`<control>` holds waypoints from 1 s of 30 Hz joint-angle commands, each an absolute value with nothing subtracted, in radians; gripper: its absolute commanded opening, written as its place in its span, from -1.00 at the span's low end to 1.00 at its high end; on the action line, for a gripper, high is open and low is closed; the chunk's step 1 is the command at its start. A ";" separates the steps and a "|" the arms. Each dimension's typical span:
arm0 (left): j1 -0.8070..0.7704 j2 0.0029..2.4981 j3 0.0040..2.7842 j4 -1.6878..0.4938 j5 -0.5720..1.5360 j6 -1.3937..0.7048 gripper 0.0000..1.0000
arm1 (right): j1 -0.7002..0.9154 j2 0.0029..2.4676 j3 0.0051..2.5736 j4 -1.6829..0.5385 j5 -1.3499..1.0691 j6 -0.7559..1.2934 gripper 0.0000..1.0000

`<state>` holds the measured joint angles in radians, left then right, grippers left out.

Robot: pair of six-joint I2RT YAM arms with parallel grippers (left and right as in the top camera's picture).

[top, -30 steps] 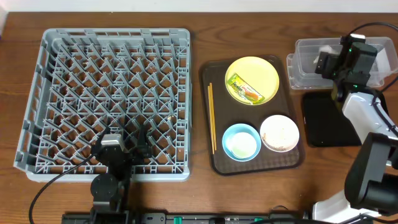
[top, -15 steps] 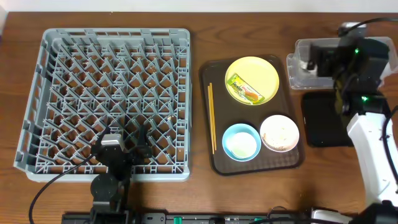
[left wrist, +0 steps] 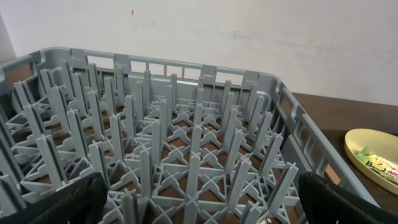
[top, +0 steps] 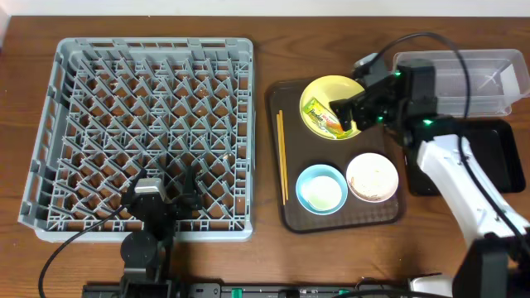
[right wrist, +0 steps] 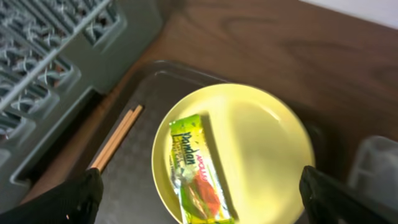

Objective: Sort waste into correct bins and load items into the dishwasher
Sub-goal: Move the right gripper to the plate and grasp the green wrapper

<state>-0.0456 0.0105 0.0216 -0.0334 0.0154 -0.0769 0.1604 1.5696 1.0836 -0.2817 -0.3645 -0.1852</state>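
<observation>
A large square grey plastic dish rack (top: 153,136) fills the left of the worktop (top: 265,257), with the left gripper (top: 170,189) over its near edge, jaws wide apart. Beside it, on a dark brown serving tray (top: 286,211), a round yellow plate (top: 331,87) carries a yellow-green printed snack wrapper (top: 317,112). The right gripper (top: 346,114) hangs above it, jaws spread.

Black tray (top: 509,153) partly beneath the right arm (top: 455,170); clear tub (right wrist: 379,165) at top right.
</observation>
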 commanded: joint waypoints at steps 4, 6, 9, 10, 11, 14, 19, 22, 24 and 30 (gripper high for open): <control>-0.040 0.010 0.004 -0.073 -0.018 -0.064 0.96 | 0.184 1.708 1.085 -0.243 -0.366 -0.218 0.94; -0.040 0.010 0.004 -0.073 -0.018 -0.064 0.96 | 0.197 1.755 1.085 -0.226 -0.366 -0.218 0.93; -0.040 0.010 0.004 -0.073 -0.018 -0.064 0.96 | 0.216 1.820 1.085 -0.197 -0.363 -0.218 0.94; -0.040 0.010 0.004 -0.073 -0.018 -0.064 0.96 | 0.221 1.842 1.085 -0.184 -0.363 -0.218 0.95; -0.040 0.010 0.004 -0.073 -0.018 -0.064 0.96 | 0.224 1.860 1.085 -0.174 -0.363 -0.218 0.96; -0.040 0.010 0.004 -0.073 -0.018 -0.064 0.96 | 0.226 1.905 1.085 -0.149 -0.363 -0.218 0.96; -0.040 0.010 0.004 -0.073 -0.018 -0.064 0.96 | 0.229 1.952 1.085 -0.134 -0.301 -0.218 0.93; -0.040 0.010 0.004 -0.073 -0.018 -0.064 0.96 | 0.230 1.971 1.085 -0.134 -0.276 -0.219 0.89; -0.040 0.010 0.004 -0.073 -0.018 -0.064 0.96 | 0.230 1.980 1.085 -0.134 -0.273 -0.219 0.82; -0.040 0.010 0.004 -0.073 -0.018 -0.064 0.96 | 0.252 1.998 1.085 -0.142 -0.170 -0.218 0.22</control>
